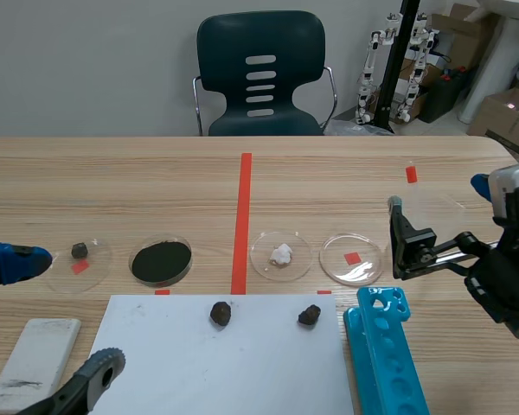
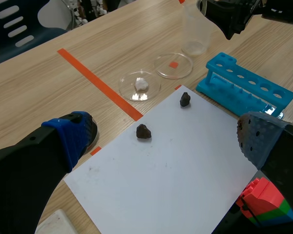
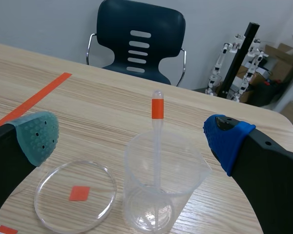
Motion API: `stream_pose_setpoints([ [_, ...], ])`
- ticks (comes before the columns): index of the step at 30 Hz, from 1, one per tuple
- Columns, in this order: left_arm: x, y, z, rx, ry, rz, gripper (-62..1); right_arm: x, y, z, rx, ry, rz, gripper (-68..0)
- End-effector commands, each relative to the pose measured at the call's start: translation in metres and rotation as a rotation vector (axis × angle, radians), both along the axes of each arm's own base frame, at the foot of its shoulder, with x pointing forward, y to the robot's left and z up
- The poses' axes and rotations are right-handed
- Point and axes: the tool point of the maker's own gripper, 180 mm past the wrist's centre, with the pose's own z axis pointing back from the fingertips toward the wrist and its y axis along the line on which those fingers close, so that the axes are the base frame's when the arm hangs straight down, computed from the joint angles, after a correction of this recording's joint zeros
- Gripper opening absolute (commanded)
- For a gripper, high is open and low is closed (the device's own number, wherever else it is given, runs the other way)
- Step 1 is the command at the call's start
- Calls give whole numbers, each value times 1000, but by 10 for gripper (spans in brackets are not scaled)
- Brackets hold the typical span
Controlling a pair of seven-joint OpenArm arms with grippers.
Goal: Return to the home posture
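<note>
Progress judged partial: left gripper (image 2: 163,141) high over the white sheet (image 2: 176,170), jaws wide and empty; right gripper (image 3: 134,141) raised over the tabletop (image 1: 156,173) at right, jaws wide about the beaker (image 3: 161,195) with its pipette (image 3: 157,122), neither touched; retraction of both arms remains.

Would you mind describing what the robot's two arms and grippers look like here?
Both arms are black. The left gripper has two thick black fingers, one tipped with a blue pad, the other with a dotted grey-blue pad. The right gripper matches: one dotted grey-green pad, one blue tip.
</note>
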Motion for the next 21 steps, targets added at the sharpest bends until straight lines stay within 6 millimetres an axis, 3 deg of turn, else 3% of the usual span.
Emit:
stream_pose_setpoints([
  [1,2,-2,8,-28,-21,3,13,3,0,24,-1,-68,9,-54],
  [10,2,-2,8,-28,-21,3,13,-22,25,56,-6,-102,103,-54],
  [21,2,-2,8,-28,-21,3,13,-40,35,60,5,-93,130,-54],
])
